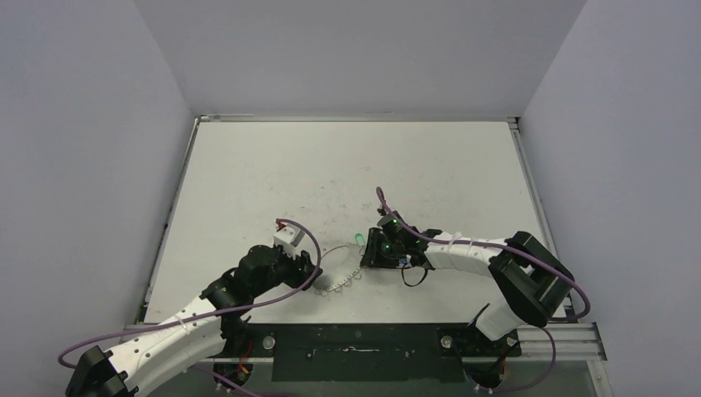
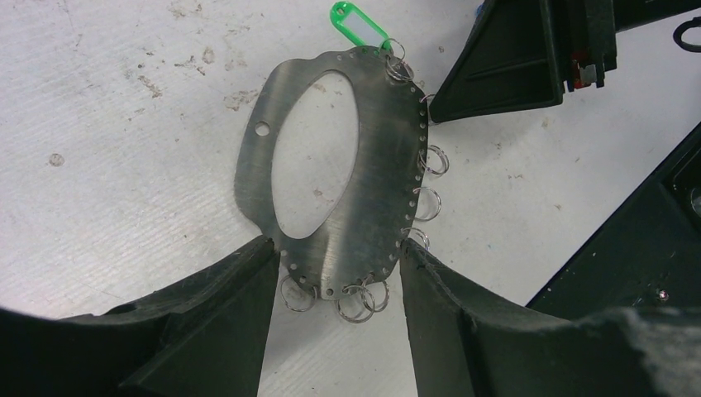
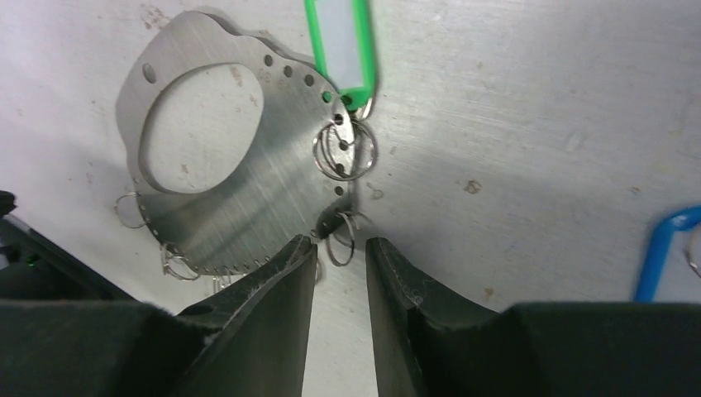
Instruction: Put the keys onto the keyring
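Top external view: white, scuffed table (image 1: pixel 331 157) with two white-and-black arms meeting over its near middle. Item one, keyring (image 2: pixel 376 165): a flat, pale-grey brushed-metal plate, ring-shaped around a large oval opening. It has small holes along its rim, and several small wire split rings (image 2: pixel 430 203) hang from those holes. It is located between the two claws; whether it rests flat on the table cannot be told. Left claw (image 2: pixel 337 252): black, two-fingered, grasping the keyring's near end with one finger against each edge of the plate. Item two, green key tag (image 3: pixel 339 41): bright green plastic with a pale insert. A wire split ring joins it to a rim hole at the keyring's far end, and it sits just beyond the plate. Item three, blue key tag (image 3: pixel 661 248): blue plastic, partly seen at the right edge of the right wrist view, on the table well apart from the keyring. Right claw (image 3: pixel 340 248): black and released, its fingers a narrow gap apart with one small wire ring between their tips. Its tips are just beside the keyring's rim.
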